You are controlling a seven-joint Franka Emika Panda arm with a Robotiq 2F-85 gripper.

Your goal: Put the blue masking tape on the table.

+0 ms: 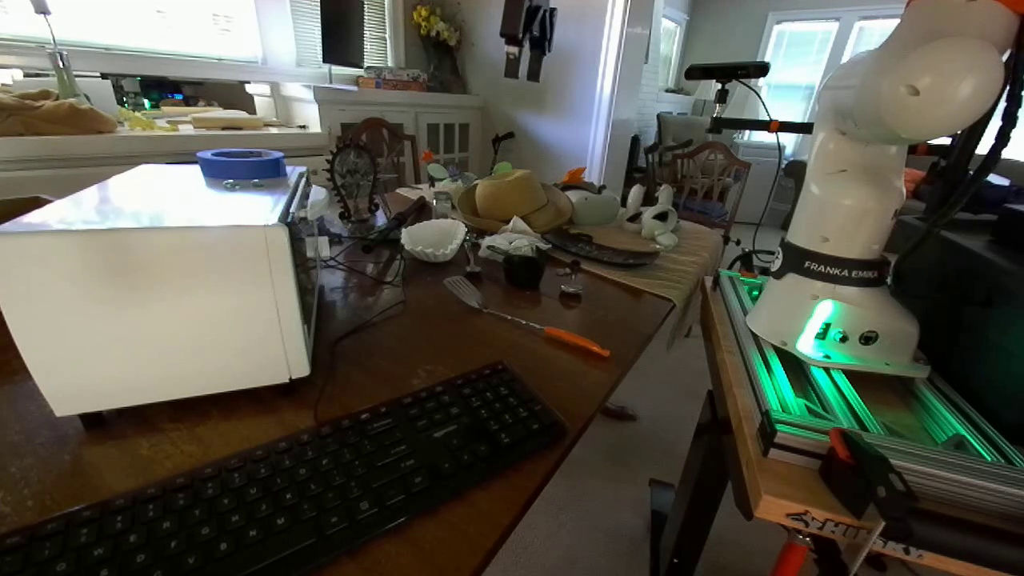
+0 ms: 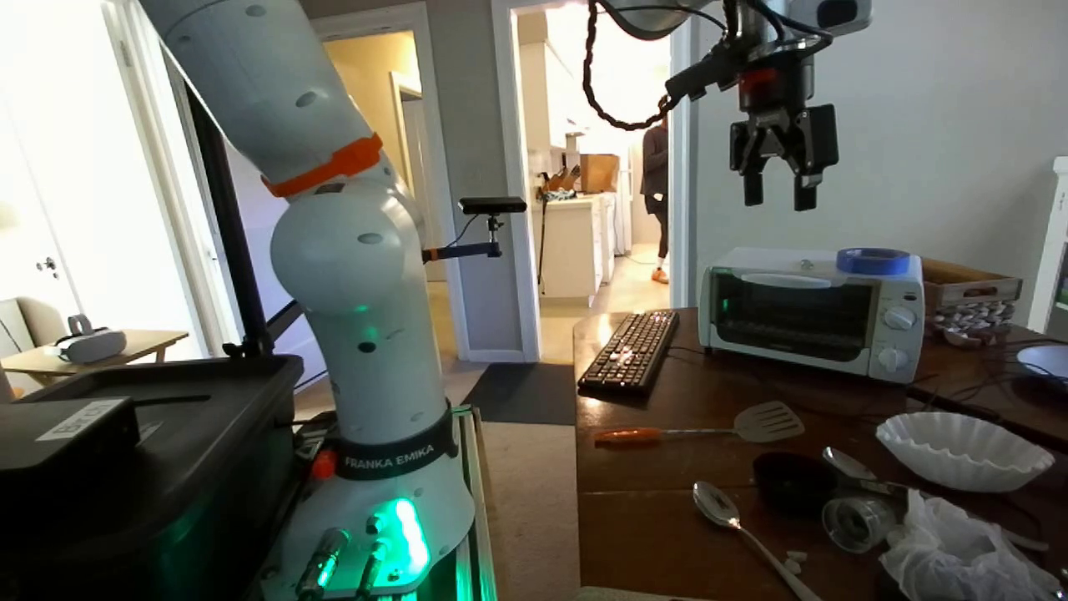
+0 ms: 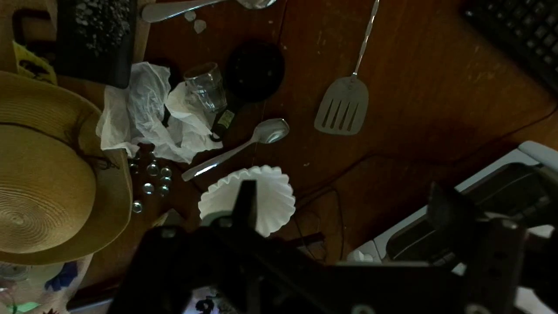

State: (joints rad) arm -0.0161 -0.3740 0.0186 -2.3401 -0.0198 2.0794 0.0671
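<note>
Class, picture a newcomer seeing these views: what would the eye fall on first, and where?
Probably the white robot arm, its base glowing green beside the brown table in both exterior views. Next, the blue masking tape, lying flat on the white toaster oven. In the wrist view, the straw hat stands out at the left edge.

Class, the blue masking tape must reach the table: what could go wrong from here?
The blue masking tape lies atop the white oven near one end; a nudge might knock it off. It lies flat, so the open jaws could strike the oven. The table holds a keyboard, spatula and fluted bowl; the tape might land on one.
</note>
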